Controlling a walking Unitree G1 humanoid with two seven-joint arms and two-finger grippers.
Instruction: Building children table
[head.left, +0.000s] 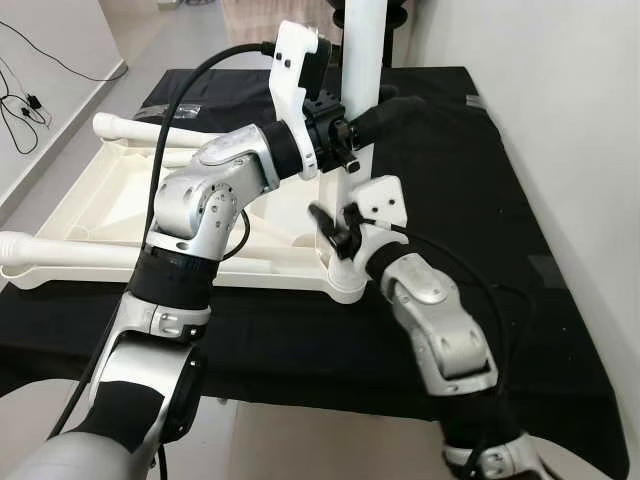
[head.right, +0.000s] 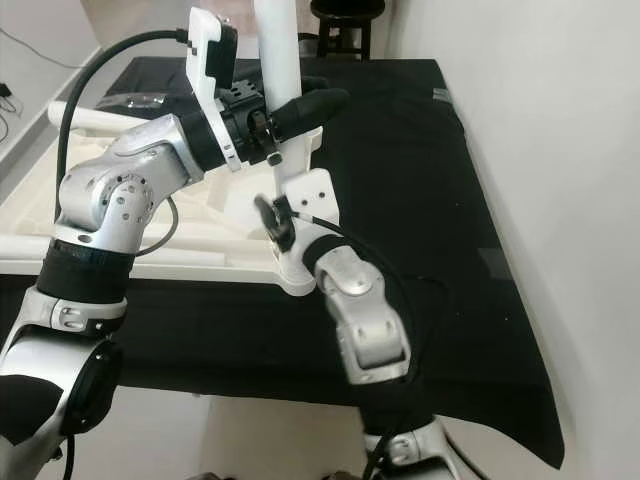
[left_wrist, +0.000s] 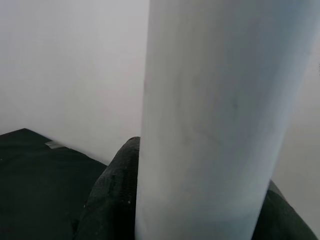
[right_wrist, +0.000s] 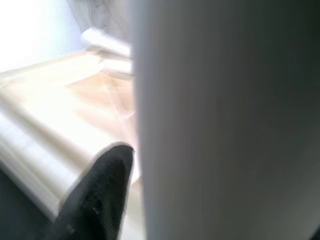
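Upright white leg (head.left: 362, 60) stands at the near corner of the overturned white children's table (head.left: 120, 190), on the black-draped tabletop (head.left: 480, 200). Left hand (head.left: 385, 115) clamped around the leg high up; right hand (head.left: 335, 232) still open beside it lower down. White wall (head.left: 580, 120) close beside; black stool (head.right: 348, 12) behind.

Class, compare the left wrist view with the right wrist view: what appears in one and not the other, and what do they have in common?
Left wrist view alone: the black cloth spread on the work surface and the plain white wall behind it. Right wrist view alone: the upturned white tabletop, blurred and brightly lit, with another leg lying at its far side. Both share the upright white table leg seen close up, with a black claw finger beside it.
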